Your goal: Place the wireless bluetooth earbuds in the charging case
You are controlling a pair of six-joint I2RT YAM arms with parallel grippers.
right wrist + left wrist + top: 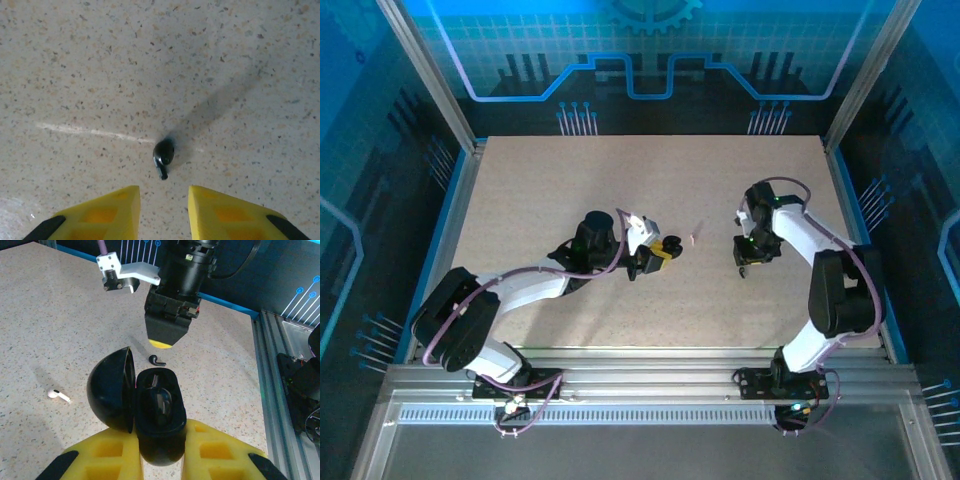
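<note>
My left gripper (161, 442) is shut on the black charging case (157, 410), whose lid hangs open to the left. A glossy dark shape sits in the case's well; I cannot tell what it is. A black earbud (163, 152) lies on the table just ahead of my right gripper (164, 200), which is open with nothing between its fingers. From the left wrist view that same earbud (156, 360) lies under the right gripper (162, 342), just beyond the case. A pale earbud (58, 395) lies alone on the table to the left. From above, the pale earbud (693, 238) lies between the left gripper (667, 250) and the right gripper (745, 268).
The speckled tabletop (620, 170) is bordered by a metal rail (272, 390) on the right and a framed enclosure all round. A pale streak (90, 131) marks the surface left of the black earbud.
</note>
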